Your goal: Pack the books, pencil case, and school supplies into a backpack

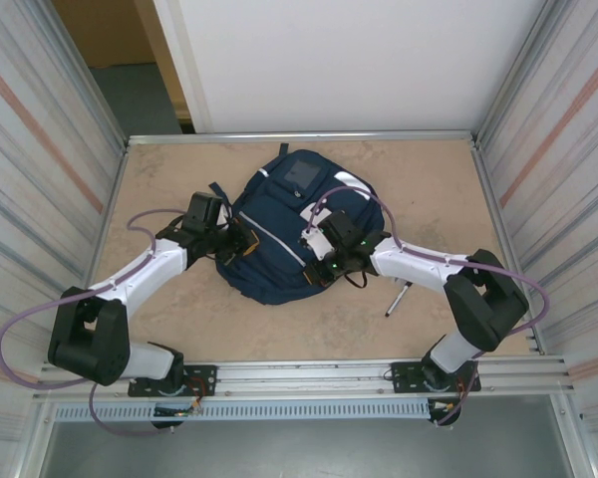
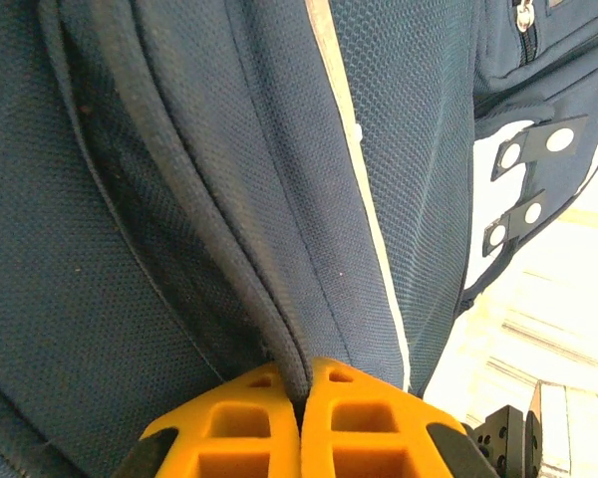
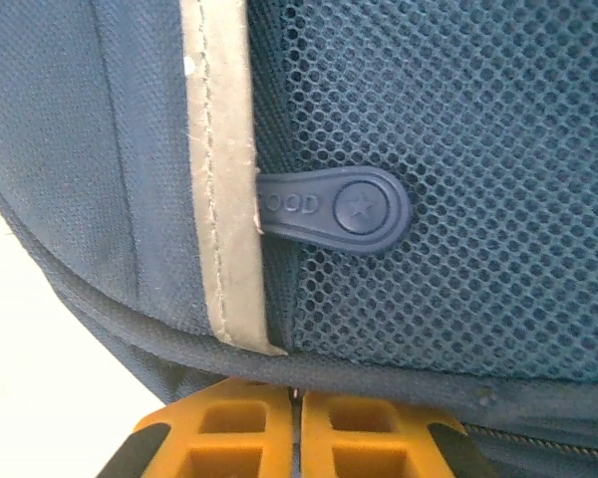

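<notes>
As it lies limp, backpack (image 1: 271,214): soft; take seams.
left gripper (image 2: 301,386): pinching seam fold (image 2: 244,289).
right gripper (image 3: 297,400): clenched, hold unclear.

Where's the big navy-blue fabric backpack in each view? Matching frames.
Top external: navy-blue fabric backpack mid-table, between the two arms.
Left wrist: left and centre, a fold pinched in the left gripper.
Right wrist: top and right, above the right gripper.
Shared landmark: its pale reflective stripe.
</notes>
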Controlling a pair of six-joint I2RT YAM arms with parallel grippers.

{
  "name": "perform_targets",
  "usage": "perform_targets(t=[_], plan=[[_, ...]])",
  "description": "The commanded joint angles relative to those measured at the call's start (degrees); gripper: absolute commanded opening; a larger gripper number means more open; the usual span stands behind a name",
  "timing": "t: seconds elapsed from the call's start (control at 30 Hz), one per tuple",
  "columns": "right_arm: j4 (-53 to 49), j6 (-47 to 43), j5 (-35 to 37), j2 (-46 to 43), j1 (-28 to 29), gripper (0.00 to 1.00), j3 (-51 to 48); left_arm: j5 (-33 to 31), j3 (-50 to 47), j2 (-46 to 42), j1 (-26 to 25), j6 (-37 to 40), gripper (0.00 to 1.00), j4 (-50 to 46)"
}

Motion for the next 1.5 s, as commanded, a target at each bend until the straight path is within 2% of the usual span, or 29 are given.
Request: perform_targets(t=[0.0,0.13,0.37,0.5,0.7,0.93,1.0,1.07,1.13,1.23,1.3,1.37,1.47], plan=[[-1.8,-0.1,-1.2,-0.9,2.5,0.01,3.1,1.9,-1.2,-2.0,-0.2,-1.1,0.00,1.3],[-0.6,4.9,-4.7,-0.2,4.6,0.00,4.7,0.4,-3.3,-2.8,-1.3,-4.0,0.00,4.2],[3.6,12.9,-6.7,5.3,8.1,0.02,10.9,-1.7,-5.2,-3.1,-4.7,-8.0,0.00,6.4],[5.8,16.9,-4.9,8.1,9.7,0.10,13.7,-3.7,-6.3,-3.9,-6.3,-9.4,0.00,7.5],[8.3,16.3,-0.3,4.4,11.0,0.34,9.2,-4.2,-7.6,-4.4,-5.7,-9.2,0.00,7.6],[7.1,6.1,3.4,-7.8,10.0,0.46,-1.3,-3.3,-8.3,-4.7,-2.9,-7.6,0.00,7.6],[5.8,2.1,8.7,-11.8,10.4,0.46,-3.3,-2.9,-8.0,-4.2,-2.4,-7.0,0.00,8.0],[6.8,-2.8,16.9,-16.1,11.6,0.47,-6.5,-1.6,-7.4,-3.0,-2.0,-5.7,0.00,8.2],[8.7,-7.1,20.5,-18.8,11.2,0.49,-8.9,0.7,-6.3,-1.5,-1.7,-4.4,0.00,7.8],[9.5,-17.6,16.1,-18.6,8.8,0.50,-9.6,3.6,-4.9,0.3,-1.6,-3.3,0.00,7.3],[9.0,-29.6,12.4,-16.8,8.6,0.51,-9.6,4.7,-4.3,0.8,-1.6,-2.7,0.00,6.9],[12.6,-37.5,17.4,-14.3,10.2,0.51,-10.1,4.9,-3.8,0.8,-1.6,-2.4,0.00,6.5],[16.3,-46.1,19.2,-10.1,10.3,0.51,-9.9,4.7,-3.6,0.4,-1.6,-1.8,0.00,5.9]])
